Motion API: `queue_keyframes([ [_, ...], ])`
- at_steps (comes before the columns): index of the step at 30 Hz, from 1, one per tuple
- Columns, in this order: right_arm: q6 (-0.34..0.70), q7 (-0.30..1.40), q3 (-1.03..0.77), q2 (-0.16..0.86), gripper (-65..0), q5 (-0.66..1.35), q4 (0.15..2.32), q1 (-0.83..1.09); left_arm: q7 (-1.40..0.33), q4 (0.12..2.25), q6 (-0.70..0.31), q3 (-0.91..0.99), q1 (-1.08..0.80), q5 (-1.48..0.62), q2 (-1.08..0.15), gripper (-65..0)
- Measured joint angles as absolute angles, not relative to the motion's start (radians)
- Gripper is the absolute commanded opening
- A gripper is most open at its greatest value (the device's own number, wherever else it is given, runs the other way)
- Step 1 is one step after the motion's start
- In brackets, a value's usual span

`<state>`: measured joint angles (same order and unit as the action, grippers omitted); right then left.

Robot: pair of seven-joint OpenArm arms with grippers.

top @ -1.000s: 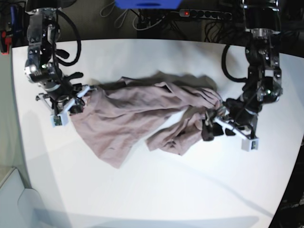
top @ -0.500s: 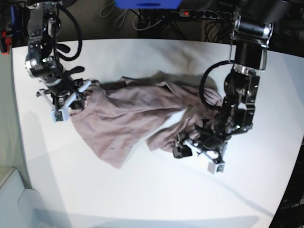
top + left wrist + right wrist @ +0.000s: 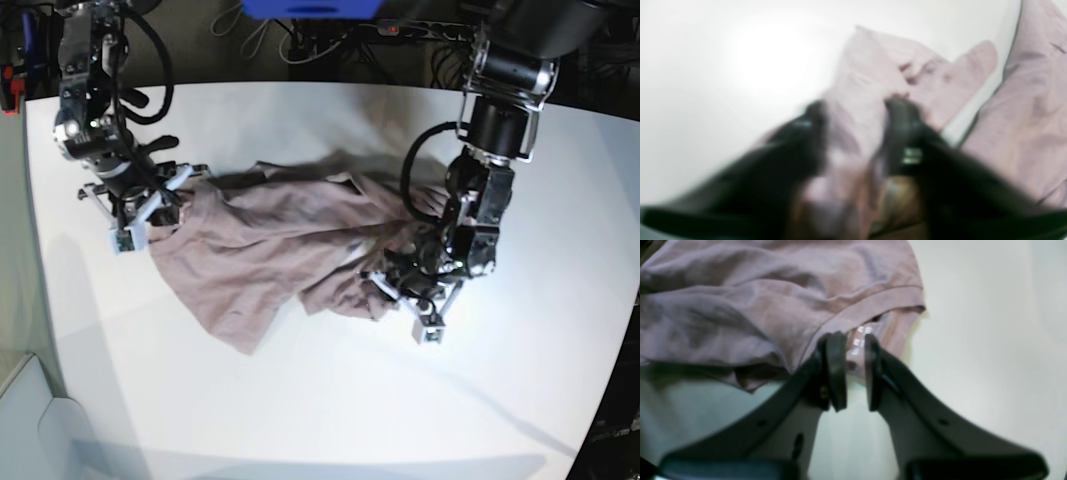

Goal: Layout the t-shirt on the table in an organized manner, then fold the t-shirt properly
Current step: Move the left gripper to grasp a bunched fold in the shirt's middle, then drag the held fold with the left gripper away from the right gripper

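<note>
T-shirt [image 3: 290, 250]: mauve, crumpled heap mid-worktop, bunched + twisted, not yet spread.
Near worktop [image 3: 320, 420]: bare white, wide open strip betw. shirt and near edge; lots of room to pull hem toward.
Near corner of shirt: loose point of cloth hanging lowest at approx [image 3: 245, 345], flat on worktop, untouched.
Left tool [image 3: 405, 285]: down on shirt's folded lobe at base view's right; wrist view blurred but shows cloth bunched betw. both fingers [image 3: 903, 133], still closing on shirt.
Right tool [image 3: 150, 205]: at shirt's far-left corner in base view; wrist view shows pads [image 3: 836, 370] nearly together w/ label seen through gap betw. them; above shirt, not gripping it.
Far side: shirt's top edge ragged, shadowed fold along it; worktop bare beyond, then cables + blue item past back edge.
Progress (judged): early; layout step only begun, no fold made. Left: spread flat, straighten sleeves + hem, then fold.
Edges/room: shirt well inside all worktop edges; most free space near + base view's right; left arm's elbow crowds far-right side.
</note>
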<state>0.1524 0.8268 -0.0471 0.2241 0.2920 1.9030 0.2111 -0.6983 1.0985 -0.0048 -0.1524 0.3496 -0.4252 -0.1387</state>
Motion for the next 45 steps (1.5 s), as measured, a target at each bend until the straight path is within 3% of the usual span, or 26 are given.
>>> queue_keyframes([
  [3,0.152,0.827,-0.047,0.225,-53.1,0.292,1.903,0.211,-0.701,1.096,0.0,-0.046,0.35,-0.419,-0.166,-62.1],
  [5,0.152,0.827,-0.047,0.224,-53.1,0.292,1.903,0.21,-0.707,1.122,0.004,0.061,0.338,-0.419,-0.173,-65.0],
  [13,0.152,0.824,-0.049,0.224,-53.1,0.291,1.903,0.209,-0.72,1.435,0.011,0.465,0.206,-0.418,-0.17,-64.8],
  [19,0.152,0.826,-0.044,0.227,-53.1,0.291,1.903,0.208,-0.705,1.544,0.004,0.642,0.122,-0.421,-0.169,-64.6],
  [24,0.152,0.827,-0.043,0.226,-52.9,0.291,1.903,0.208,-0.71,1.547,-0.002,0.652,0.036,-0.423,-0.168,-63.9],
  [26,0.152,0.828,-0.044,0.227,-52.8,0.288,1.903,0.205,-0.706,1.554,-0.004,0.651,0.005,-0.426,-0.166,-60.3],
  [31,0.152,0.828,-0.042,0.226,-52.4,0.288,1.903,0.204,-0.706,1.554,-0.001,0.651,-0.087,-0.529,-0.168,-40.5],
  [34,0.152,0.828,-0.041,0.227,-47.3,0.288,1.903,0.207,-0.708,1.554,0.0,0.651,-0.142,-0.611,-0.181,-30.7],
  [39,0.152,0.83,-0.041,0.229,-38.2,0.288,1.903,0.214,-0.706,1.591,0.001,0.656,-0.199,-0.685,-0.215,-29.8],
  [45,0.152,0.829,-0.04,0.23,-35.6,0.288,1.903,0.215,-0.713,1.753,-0.001,0.654,-0.27,-0.697,-0.212,-29.8],
])
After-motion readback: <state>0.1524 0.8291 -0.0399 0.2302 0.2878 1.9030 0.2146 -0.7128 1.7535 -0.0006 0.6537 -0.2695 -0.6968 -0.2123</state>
